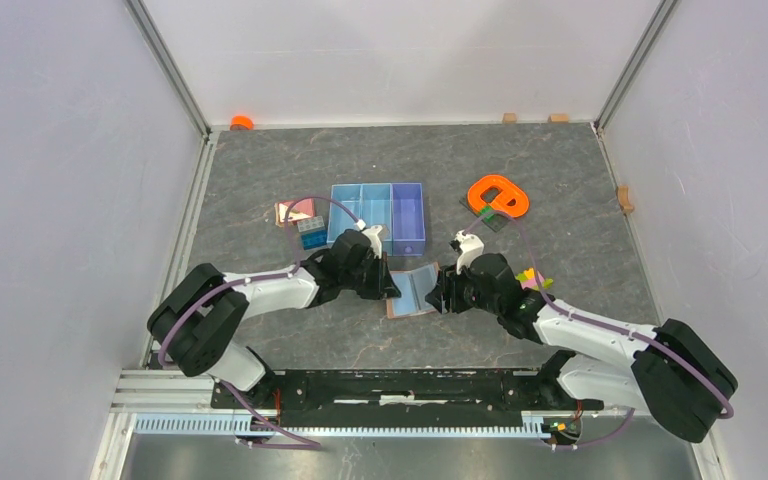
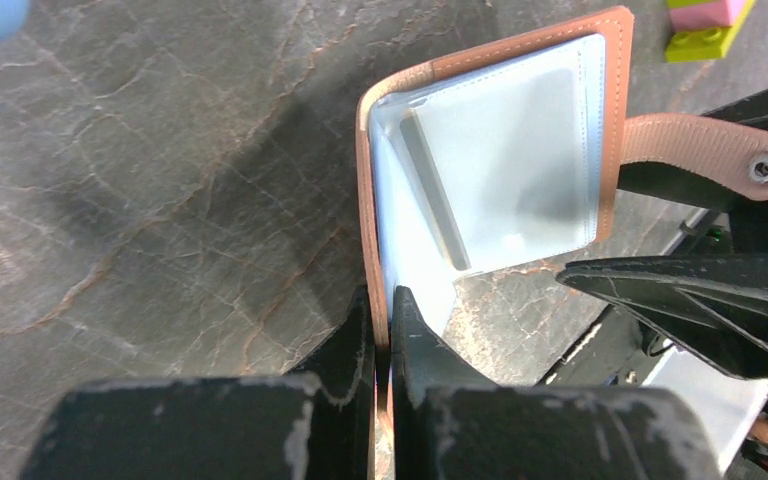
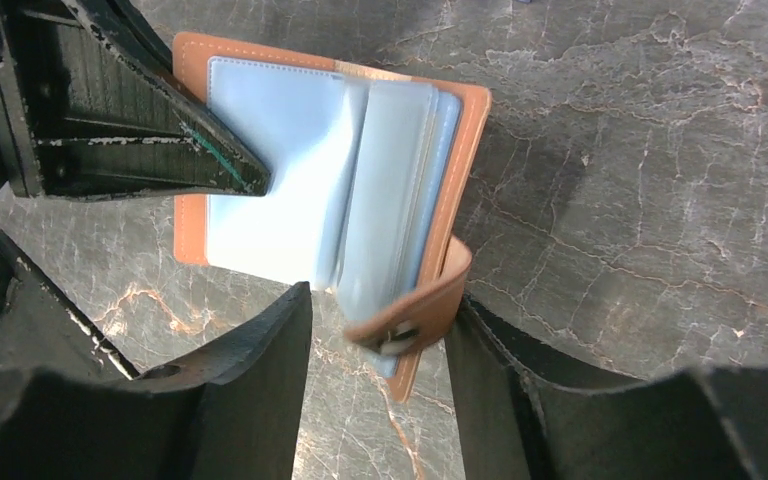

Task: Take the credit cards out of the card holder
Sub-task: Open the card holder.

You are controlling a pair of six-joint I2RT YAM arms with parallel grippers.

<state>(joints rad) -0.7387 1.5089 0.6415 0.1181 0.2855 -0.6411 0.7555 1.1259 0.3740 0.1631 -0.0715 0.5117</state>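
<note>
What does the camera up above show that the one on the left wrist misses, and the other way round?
Only the overhead view shows the whole blue tray, the orange loop, and the whole left arm and right arm. Only the left wrist view shows the left gripper pinched shut on one cover of the wallet, and the metal snap on its strap. Both show the opened wallet with pale blue pockets and the grey table.

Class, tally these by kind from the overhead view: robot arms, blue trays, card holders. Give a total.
Robot arms: 2 (left arm, right arm)
Blue tray: 1
Card holder: 1
Total: 4
</note>
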